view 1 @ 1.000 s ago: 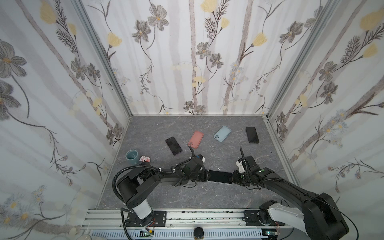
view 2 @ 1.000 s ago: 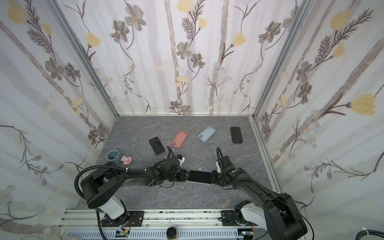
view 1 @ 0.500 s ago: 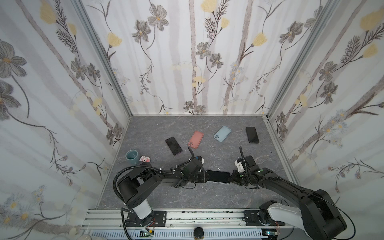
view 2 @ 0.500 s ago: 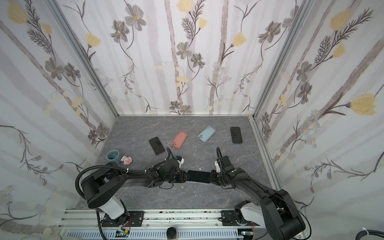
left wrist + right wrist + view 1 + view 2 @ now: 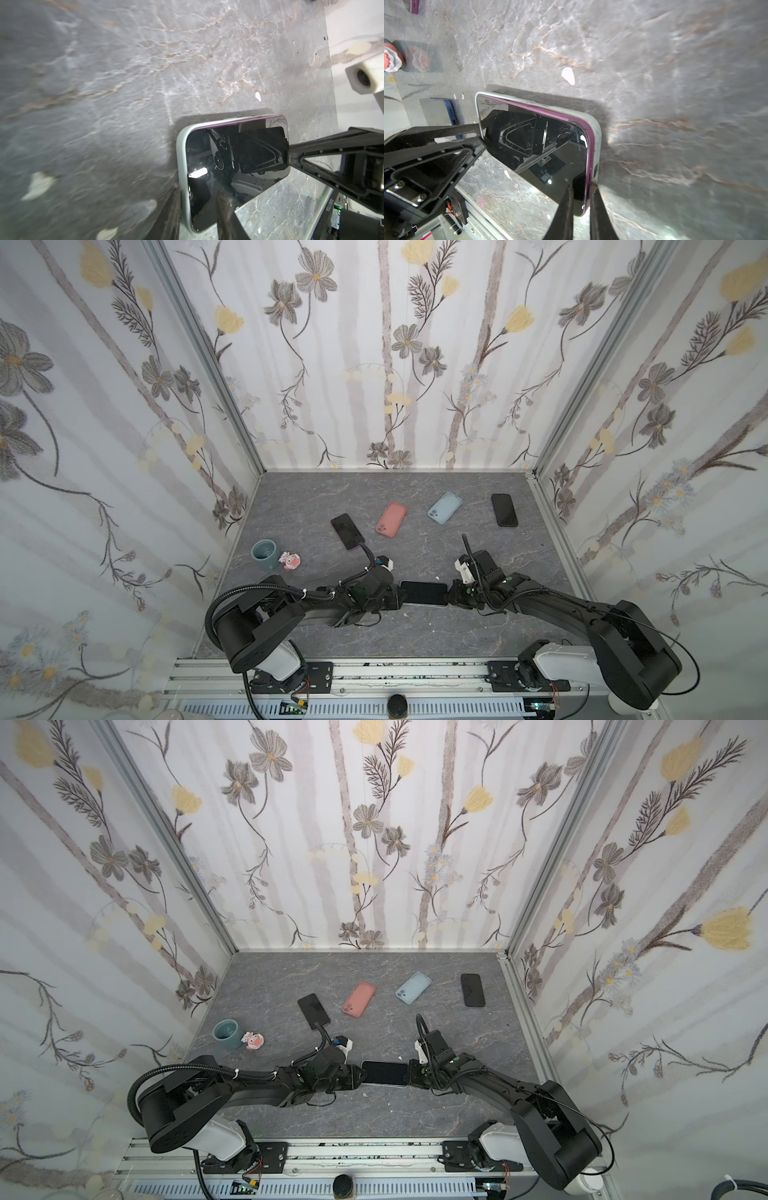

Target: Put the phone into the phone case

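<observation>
Right hand [image 5: 581, 182] is pinched narrow on the phone [image 5: 542, 145] at its purple edge. Left hand [image 5: 197, 190] clamps the opposite end, case [image 5: 181, 149] included. The phone spans the two, front centre over the tabletop [image 5: 415, 639], one long side proud. Slick, stiff glass and a flexy rim: I'd hold by the edges and press corners gently.

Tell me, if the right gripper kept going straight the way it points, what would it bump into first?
The phone pinched in the right gripper; it lies straight ahead. Beyond it, the left gripper holds the opposite end, apparently in the same line.
</observation>
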{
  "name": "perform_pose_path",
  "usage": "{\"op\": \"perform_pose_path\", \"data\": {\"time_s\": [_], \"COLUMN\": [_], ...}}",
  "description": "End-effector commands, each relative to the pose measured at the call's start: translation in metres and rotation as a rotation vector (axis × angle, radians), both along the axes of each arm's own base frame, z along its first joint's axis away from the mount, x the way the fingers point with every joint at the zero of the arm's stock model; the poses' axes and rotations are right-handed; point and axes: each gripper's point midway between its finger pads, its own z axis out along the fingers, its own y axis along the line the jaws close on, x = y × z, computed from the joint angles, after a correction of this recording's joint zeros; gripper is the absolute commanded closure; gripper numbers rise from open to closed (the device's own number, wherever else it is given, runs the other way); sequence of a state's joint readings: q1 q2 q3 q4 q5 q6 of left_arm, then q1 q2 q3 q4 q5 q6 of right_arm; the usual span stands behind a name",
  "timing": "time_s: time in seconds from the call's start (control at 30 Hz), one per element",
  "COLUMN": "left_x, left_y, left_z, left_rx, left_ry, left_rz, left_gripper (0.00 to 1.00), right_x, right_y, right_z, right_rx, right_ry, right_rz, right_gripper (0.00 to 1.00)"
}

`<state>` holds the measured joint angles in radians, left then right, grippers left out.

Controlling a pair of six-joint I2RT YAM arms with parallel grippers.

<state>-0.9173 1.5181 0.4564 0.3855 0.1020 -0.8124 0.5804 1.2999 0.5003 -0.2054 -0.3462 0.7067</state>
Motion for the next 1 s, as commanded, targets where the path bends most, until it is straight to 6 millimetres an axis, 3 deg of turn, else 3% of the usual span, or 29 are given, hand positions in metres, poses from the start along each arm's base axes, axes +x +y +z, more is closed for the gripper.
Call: {"op": "perform_pose_path", "data": {"time_s": [0.0, 0.3, 0.77, 0.97], "left_x": [-0.008, -0.009, -0.012, -0.012], "left_y": [0.015, 0.018, 0.018, 0.018], "left_z": [-0.014, -0.012, -0.017, -0.015], "left_rx": [0.052, 0.059, 0.071, 0.070], "left_ry": [0.044, 0.037, 0.048, 0.043], "left_rz": [0.027, 0.029, 0.009, 0.009], "left_gripper": [0.69, 0.69, 0.69, 0.69], "right_x": [-0.009, 0.000, -0.008, -0.011], "right_y": [0.000, -0.011, -0.009, -0.017], "right_z": [-0.004, 0.008, -0.007, -0.014], "right_rx": [-0.014, -0.096, -0.100, -0.160], "right_ry": [0.040, -0.006, 0.035, 0.055], "right_rz": [0.017, 0.007, 0.033, 0.039], "right_gripper": [0.84, 0.80, 0.85, 0.88]}}
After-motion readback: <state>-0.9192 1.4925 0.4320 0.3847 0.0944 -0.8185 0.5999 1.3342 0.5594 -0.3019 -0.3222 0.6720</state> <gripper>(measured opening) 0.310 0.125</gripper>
